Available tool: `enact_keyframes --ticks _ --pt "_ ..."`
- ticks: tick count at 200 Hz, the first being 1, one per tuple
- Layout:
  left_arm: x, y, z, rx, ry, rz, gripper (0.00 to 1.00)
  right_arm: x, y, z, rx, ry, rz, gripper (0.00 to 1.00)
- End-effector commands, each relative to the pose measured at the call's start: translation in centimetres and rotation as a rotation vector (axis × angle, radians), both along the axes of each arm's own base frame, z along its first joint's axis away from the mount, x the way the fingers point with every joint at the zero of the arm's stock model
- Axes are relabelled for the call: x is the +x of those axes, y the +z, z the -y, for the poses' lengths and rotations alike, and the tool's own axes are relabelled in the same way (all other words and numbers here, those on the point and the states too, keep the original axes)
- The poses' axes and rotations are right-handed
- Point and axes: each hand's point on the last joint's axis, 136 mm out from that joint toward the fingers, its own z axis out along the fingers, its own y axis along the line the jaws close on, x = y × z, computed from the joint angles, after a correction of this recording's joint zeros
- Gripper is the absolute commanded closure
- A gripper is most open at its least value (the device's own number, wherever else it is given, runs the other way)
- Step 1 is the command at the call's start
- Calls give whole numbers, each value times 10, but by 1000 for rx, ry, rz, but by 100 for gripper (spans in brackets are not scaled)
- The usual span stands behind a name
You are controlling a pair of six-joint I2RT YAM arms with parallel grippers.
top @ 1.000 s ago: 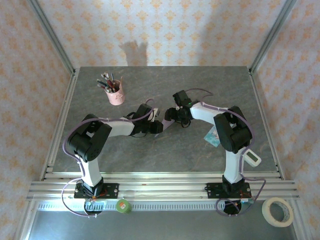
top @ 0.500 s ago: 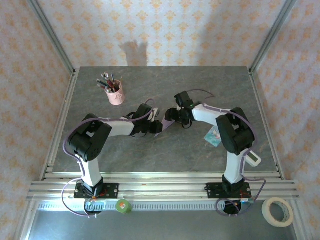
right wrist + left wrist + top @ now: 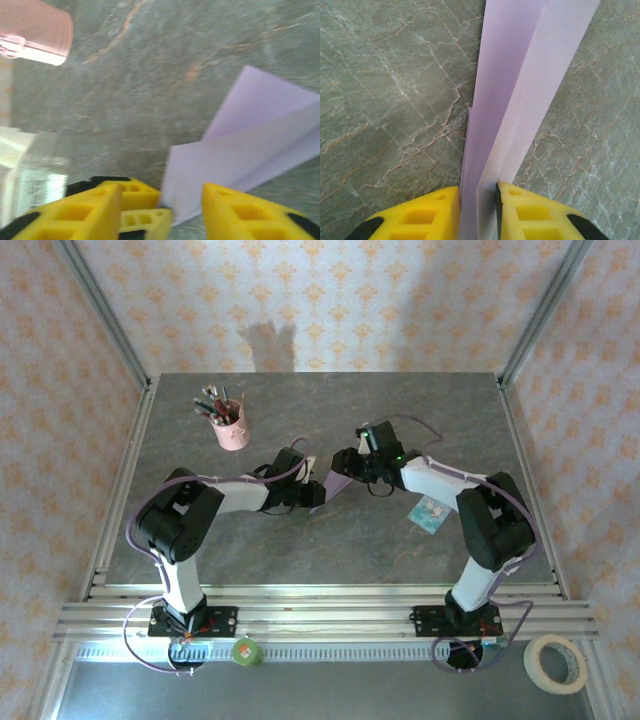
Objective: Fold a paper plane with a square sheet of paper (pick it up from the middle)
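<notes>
The pale lilac paper (image 3: pixel 336 483) is folded into a long narrow dart with a centre crease and lies low over the middle of the table. My left gripper (image 3: pixel 318 492) is shut on its near end. In the left wrist view the yellow fingers (image 3: pixel 422 215) pinch the folded layers (image 3: pixel 520 90), which run straight away from me. My right gripper (image 3: pixel 346 462) is at the paper's other end. Its jaws stand apart in the right wrist view (image 3: pixel 161 196), with a corner of the paper (image 3: pixel 250 145) between them, apart from both pads. The left gripper's yellow fingertips (image 3: pixel 142 207) show there too.
A pink pen cup (image 3: pixel 232 430) stands at the back left of the table, also seen blurred (image 3: pixel 35 30). A small teal-and-white packet (image 3: pixel 428 512) lies under the right forearm. A tape roll (image 3: pixel 556 663) and a green object (image 3: pixel 246 651) sit on the front rail area.
The right arm has lifted its gripper, its elbow swinging right, and its jaws have narrowed around the paper's end. The left gripper has kept its grip and place.
</notes>
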Motion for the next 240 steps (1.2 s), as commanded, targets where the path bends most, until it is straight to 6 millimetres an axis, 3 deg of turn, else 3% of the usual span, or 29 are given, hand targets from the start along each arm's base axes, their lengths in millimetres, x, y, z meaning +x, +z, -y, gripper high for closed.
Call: enact_keyframes --ticks 1,17,50,118,240 --pt "-18 -30 -2 39 -30 -87 74 6 2 -20 62 23 -10 64" --pt "-19 -31 -2 39 -30 -88 74 12 -10 -21 51 -11 -47 72" --pt "-19 -30 -1 34 -32 -87 73 13 -23 -24 54 -26 -86 77" --pt "-21 -29 1 25 -43 -92 72 7 -57 -11 -46 -48 -151 79" --pt "-29 -35 0 29 -72 -110 73 10 -73 -18 -54 -5 -170 79"
